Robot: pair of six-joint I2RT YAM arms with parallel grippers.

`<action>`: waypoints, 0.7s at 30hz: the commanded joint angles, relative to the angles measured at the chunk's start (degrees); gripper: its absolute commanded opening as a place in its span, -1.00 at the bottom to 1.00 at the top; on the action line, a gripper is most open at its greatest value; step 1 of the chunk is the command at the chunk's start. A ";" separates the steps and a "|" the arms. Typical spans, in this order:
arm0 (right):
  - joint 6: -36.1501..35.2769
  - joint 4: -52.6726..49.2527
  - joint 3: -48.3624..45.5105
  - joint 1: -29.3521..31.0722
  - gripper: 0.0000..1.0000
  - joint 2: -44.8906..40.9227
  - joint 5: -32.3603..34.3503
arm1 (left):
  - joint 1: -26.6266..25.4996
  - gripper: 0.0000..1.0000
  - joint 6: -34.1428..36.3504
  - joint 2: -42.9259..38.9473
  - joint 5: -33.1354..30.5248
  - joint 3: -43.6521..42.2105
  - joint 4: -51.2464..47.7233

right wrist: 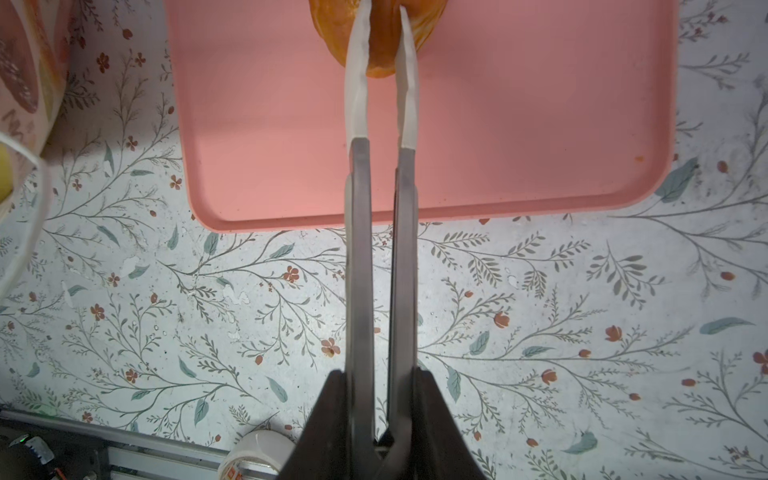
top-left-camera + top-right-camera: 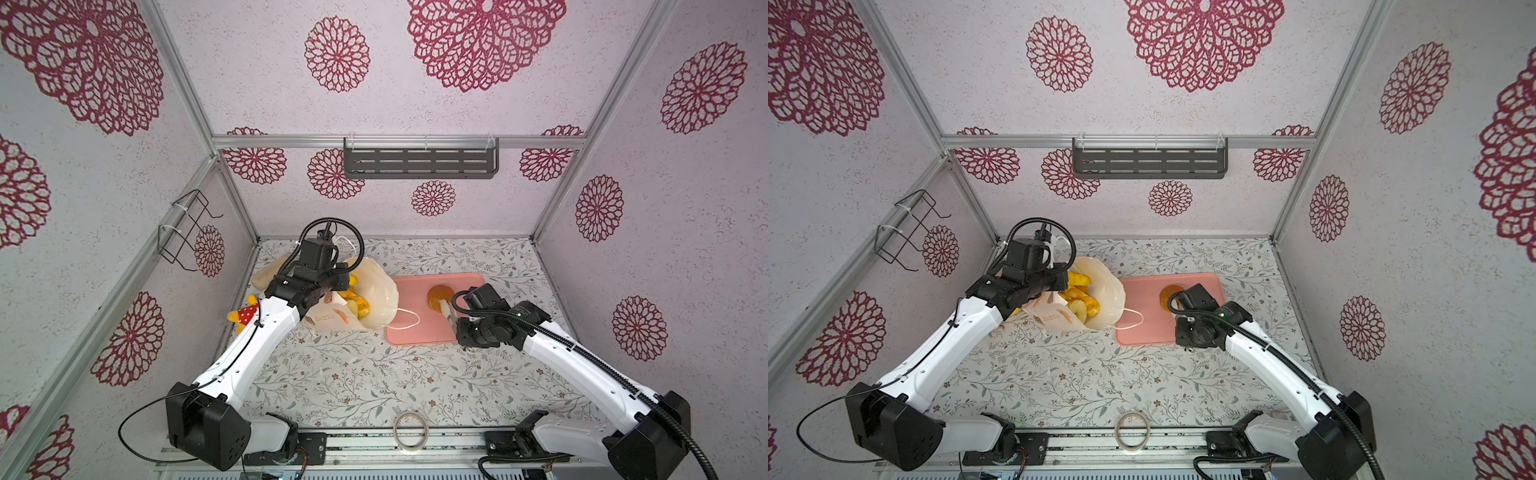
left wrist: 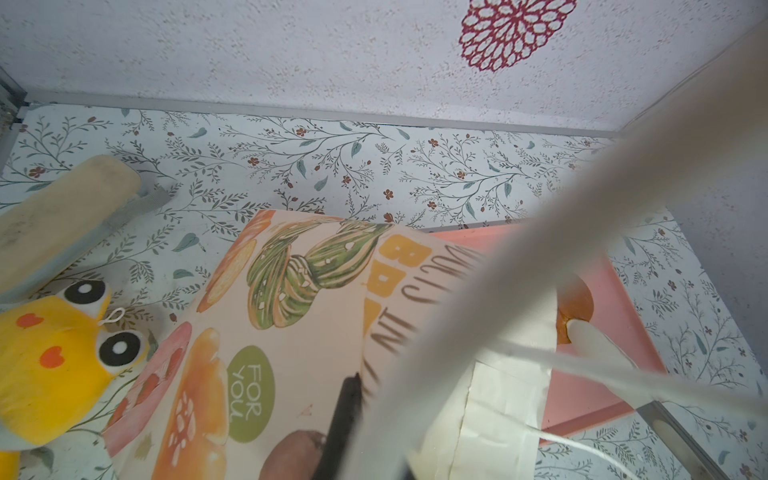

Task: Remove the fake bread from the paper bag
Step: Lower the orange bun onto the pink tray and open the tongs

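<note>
Two robot arms reach over a table point(image 2: 353, 374) covered in a leafy floral print.

The left gripper point(image 2: 1064, 281) is fully closed at the rim of a cream paper bag point(image 2: 376, 291) and seems to be pinching the bag's upper edge. The wrist hides its fingertips in both top views. In the left wrist view, a blurred finger crosses the bag's printed side. The bag sits directly below and just ahead of this gripper, with its mouth gaping upward. Several yellow and orange toy breads point(image 2: 1079, 297) are piled inside it, right beside the gripper. A white cord handle point(image 2: 405, 322) trails from the bag, away from the left gripper, onto the edge of a pink tray point(image 2: 415, 332).

The right gripper point(image 1: 382, 10) is closed to a narrow gap on a round brown bun point(image 2: 436, 294). Its two pale fingers pinch the middle, so the bun shows on both sides of them. The bun is at the fingertips, over the tray, but whether it touches the tray cannot be told. The tray stretches beneath the fingers, back toward the wrist.

On the far side of the left gripper from the tray lie a yellow plush toy point(image 2: 243, 316) in a red dotted dress and a pale beige block point(image 2: 266, 274). A roll of tape point(image 2: 411, 430) sits by the arm bases, well apart from both grippers.
</note>
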 commanded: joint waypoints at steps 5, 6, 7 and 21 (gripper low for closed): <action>-0.86 2.78 -2.26 -0.37 -0.76 -0.44 1.83 | 0.34 -1.00 0.85 -1.23 0.54 -0.51 1.56; -0.94 2.97 -2.54 -0.37 -0.72 -0.35 1.75 | 0.26 -1.00 0.86 -1.27 0.36 -0.65 1.64; -0.95 3.17 -2.72 -0.38 -0.69 -0.27 1.67 | 0.32 -1.00 0.91 -1.35 0.41 -0.78 1.62; 0.54 6.24 -8.26 -0.37 -0.18 -0.34 1.74 | 0.34 -1.00 0.84 -2.41 -0.07 -2.45 1.92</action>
